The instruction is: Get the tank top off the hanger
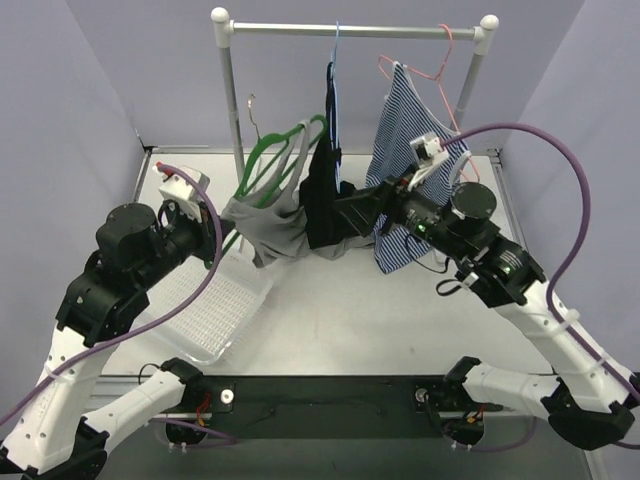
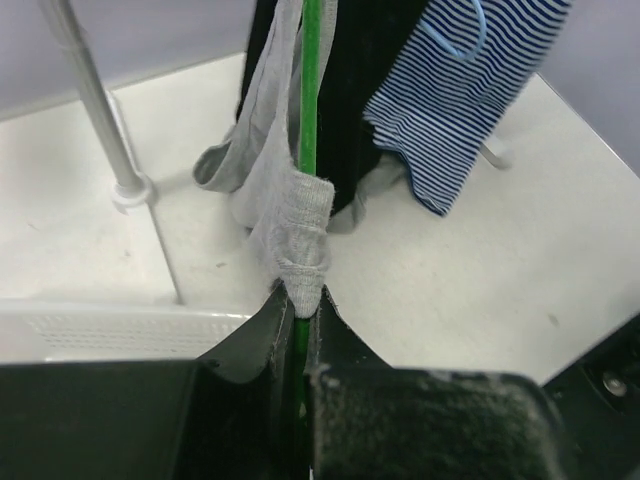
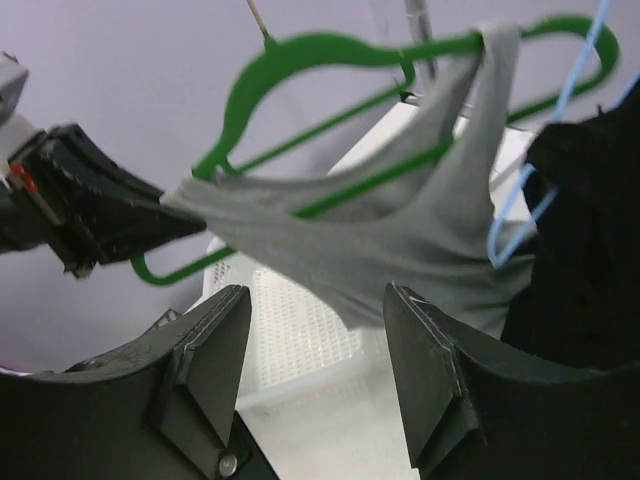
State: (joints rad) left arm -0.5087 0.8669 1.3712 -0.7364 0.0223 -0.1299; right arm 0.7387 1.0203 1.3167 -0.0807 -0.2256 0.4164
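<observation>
A grey tank top [image 1: 272, 228] hangs on a green hanger [image 1: 270, 155] that is off the rail and tilted to the left. My left gripper [image 1: 222, 214] is shut on the hanger's left end and on the grey strap wrapped over it. In the left wrist view the grey strap [image 2: 300, 250] and the green hanger bar [image 2: 309, 90] run into the closed gripper [image 2: 299, 305]. My right gripper [image 1: 342, 212] is open, just right of the tank top by the black garment. In the right wrist view the gripper [image 3: 315, 300] gapes below the tank top [image 3: 400, 240] and the hanger [image 3: 300, 48], touching neither.
A clothes rack [image 1: 355, 30] stands at the back. On it hang a black garment [image 1: 325, 195] on a blue hanger and a blue-striped top [image 1: 405, 170] on a pink hanger [image 1: 425, 65]. A white perforated basket [image 1: 215, 310] lies at the left, below the tank top.
</observation>
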